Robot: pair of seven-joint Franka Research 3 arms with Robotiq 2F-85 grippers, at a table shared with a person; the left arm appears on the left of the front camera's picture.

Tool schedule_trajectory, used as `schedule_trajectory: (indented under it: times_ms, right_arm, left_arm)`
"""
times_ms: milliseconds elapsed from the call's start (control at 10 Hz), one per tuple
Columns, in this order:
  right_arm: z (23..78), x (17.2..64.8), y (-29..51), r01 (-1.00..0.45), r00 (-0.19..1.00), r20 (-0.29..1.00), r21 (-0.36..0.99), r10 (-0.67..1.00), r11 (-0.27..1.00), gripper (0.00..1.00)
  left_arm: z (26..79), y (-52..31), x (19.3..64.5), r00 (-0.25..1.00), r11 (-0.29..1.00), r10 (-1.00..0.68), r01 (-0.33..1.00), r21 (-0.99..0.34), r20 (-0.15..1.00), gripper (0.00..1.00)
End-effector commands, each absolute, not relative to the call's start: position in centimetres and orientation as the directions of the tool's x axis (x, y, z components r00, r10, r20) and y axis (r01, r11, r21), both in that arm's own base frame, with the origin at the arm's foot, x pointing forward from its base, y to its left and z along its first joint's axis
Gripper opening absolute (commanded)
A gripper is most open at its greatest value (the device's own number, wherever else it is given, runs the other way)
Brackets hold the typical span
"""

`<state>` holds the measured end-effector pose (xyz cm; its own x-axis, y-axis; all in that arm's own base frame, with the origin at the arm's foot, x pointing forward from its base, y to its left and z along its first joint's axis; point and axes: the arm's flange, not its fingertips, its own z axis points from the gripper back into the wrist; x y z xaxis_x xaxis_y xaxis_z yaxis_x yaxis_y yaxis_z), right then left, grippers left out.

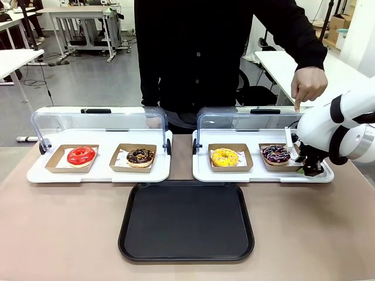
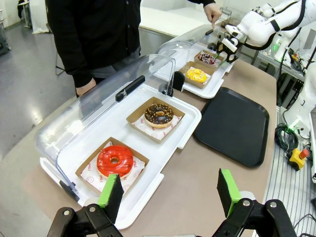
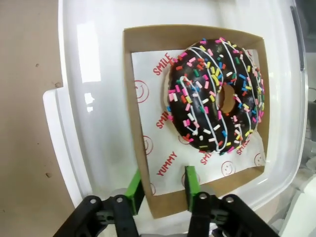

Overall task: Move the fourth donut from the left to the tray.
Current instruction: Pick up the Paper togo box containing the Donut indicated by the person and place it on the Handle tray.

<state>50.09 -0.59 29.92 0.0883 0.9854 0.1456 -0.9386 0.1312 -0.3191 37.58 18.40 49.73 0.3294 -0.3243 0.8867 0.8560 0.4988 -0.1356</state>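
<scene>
The fourth donut [image 1: 275,154] [image 2: 207,59] [image 3: 217,94] has dark chocolate icing with white streaks and coloured sprinkles. It lies in a brown cardboard holder [image 3: 129,98] on the right white display tray. My right gripper [image 1: 307,170] [image 2: 224,49] [image 3: 163,185] is closing on the holder's side wall near a corner, with one green pad outside the wall and one inside on the printed paper. The black tray [image 1: 186,222] [image 2: 232,126] lies bare at the table's front middle. My left gripper [image 2: 170,190] hangs open above the table's left end, holding nothing.
A red donut [image 1: 81,156], a chocolate donut with pale specks [image 1: 140,156] and a yellow donut [image 1: 225,157] sit in their own holders. The clear lids [image 1: 246,120] stand raised behind both white trays. The person's hand [image 1: 307,85] points down just behind my right arm.
</scene>
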Motion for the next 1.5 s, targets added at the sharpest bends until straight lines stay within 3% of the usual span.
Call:
schedule_trajectory:
  times_ms: [0,100,600,1000,1400]
  right_arm:
    - [30.5,50.4,-1.0,-0.949,0.075,0.128,-0.295,0.989,0.11,0.04]
    - [30.6,50.3,-0.9,-0.951,0.075,0.117,-0.289,0.99,0.106,0.0]
    - [31.4,50.3,-0.7,-0.96,0.008,0.117,-0.276,0.993,0.04,0.0]
    - [30.1,49.9,-0.5,-0.955,0.031,0.116,-0.289,0.993,0.064,0.02]
    - [36.9,45.9,1.9,-0.918,0.029,0.129,-0.39,0.991,0.078,0.02]
  left_arm:
    - [49.7,18.4,37.7,0.3,0.491,-0.315,0.863,-0.117,0.9,1.0]
    - [49.7,18.4,37.7,0.3,0.491,-0.315,0.863,-0.117,0.9,1.0]
    - [49.7,18.4,37.7,0.3,0.491,-0.315,0.863,-0.117,0.9,1.0]
    - [49.7,18.4,37.7,0.3,0.491,-0.315,0.863,-0.117,0.9,1.0]
    - [49.7,18.4,37.7,0.3,0.491,-0.315,0.863,-0.117,0.9,1.0]
